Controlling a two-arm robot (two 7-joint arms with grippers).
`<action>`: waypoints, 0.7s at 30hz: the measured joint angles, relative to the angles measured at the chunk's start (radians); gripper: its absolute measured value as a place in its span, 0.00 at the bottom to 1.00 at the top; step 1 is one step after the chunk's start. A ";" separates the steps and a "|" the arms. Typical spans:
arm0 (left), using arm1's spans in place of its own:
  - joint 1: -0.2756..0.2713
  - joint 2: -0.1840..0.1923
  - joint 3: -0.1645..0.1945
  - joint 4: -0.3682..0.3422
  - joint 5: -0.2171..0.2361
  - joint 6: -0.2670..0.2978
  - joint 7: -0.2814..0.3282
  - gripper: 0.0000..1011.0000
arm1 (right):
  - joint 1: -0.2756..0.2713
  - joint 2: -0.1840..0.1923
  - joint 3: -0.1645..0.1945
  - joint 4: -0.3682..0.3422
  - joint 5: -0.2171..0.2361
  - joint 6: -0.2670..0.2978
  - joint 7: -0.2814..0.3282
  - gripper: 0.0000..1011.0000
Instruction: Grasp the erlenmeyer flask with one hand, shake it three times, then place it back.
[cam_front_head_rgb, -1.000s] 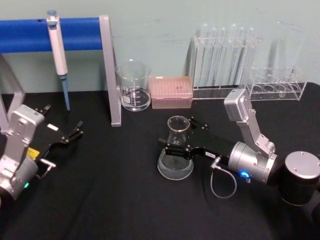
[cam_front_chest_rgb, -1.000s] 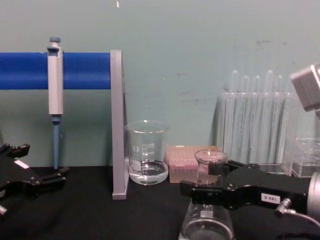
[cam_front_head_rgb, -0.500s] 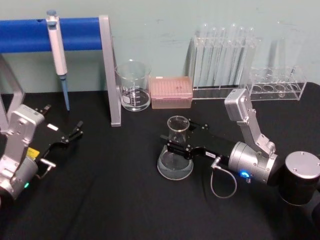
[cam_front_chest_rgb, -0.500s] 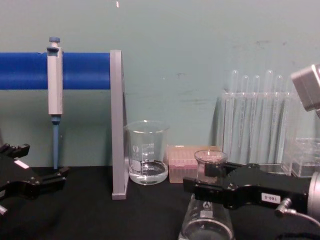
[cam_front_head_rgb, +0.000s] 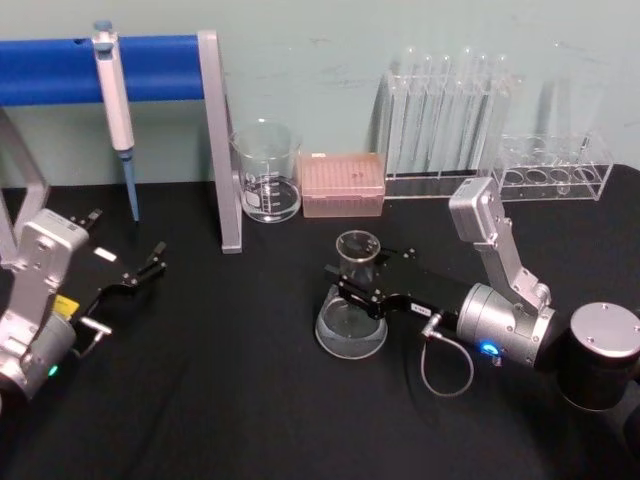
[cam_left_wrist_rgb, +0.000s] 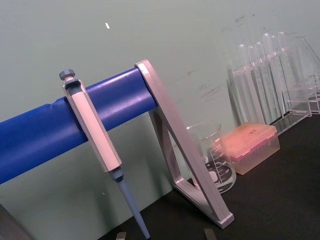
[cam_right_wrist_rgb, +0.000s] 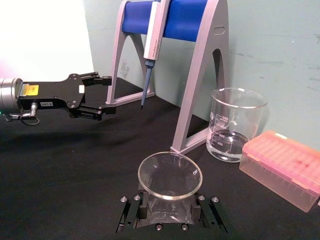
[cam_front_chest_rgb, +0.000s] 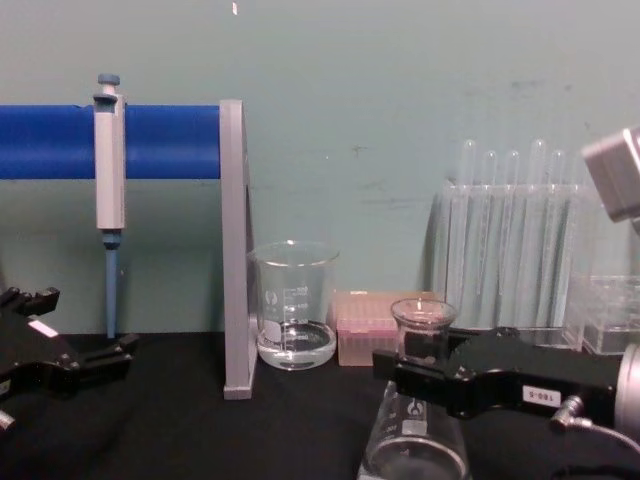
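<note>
The erlenmeyer flask (cam_front_head_rgb: 351, 327) is clear glass and stands upright on the black table, just right of centre. My right gripper (cam_front_head_rgb: 358, 281), the hand with the silver wrist, reaches in from the right and its black fingers are shut on the flask's neck below the flared lip. The chest view shows the flask (cam_front_chest_rgb: 414, 452) at the bottom right with the right gripper (cam_front_chest_rgb: 418, 372) across its neck. In the right wrist view the flask's rim (cam_right_wrist_rgb: 170, 175) sits between the finger pads (cam_right_wrist_rgb: 143, 209). My left gripper (cam_front_head_rgb: 141, 272) rests open at the far left, well away from the flask.
A glass beaker (cam_front_head_rgb: 267, 171) with a little liquid and a pink tip box (cam_front_head_rgb: 342, 184) stand behind the flask. A pipette (cam_front_head_rgb: 115, 100) hangs on the blue-barred stand (cam_front_head_rgb: 222, 140) at the back left. Test tube racks (cam_front_head_rgb: 440, 115) line the back right.
The right gripper's fingers have closed in from a wider spread onto the flask's neck. The flask has hardly shifted. The left arm has not moved.
</note>
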 joint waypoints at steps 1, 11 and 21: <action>0.000 0.000 0.000 0.000 0.000 0.000 0.000 0.99 | 0.000 0.000 0.000 0.000 0.000 0.000 0.000 0.45; 0.000 0.000 0.000 0.000 0.000 0.000 0.000 0.99 | -0.015 -0.004 0.034 -0.039 0.005 0.024 -0.049 0.45; 0.000 0.000 0.000 0.000 0.000 0.000 0.000 0.99 | -0.034 0.012 0.076 -0.148 0.016 0.084 -0.105 0.45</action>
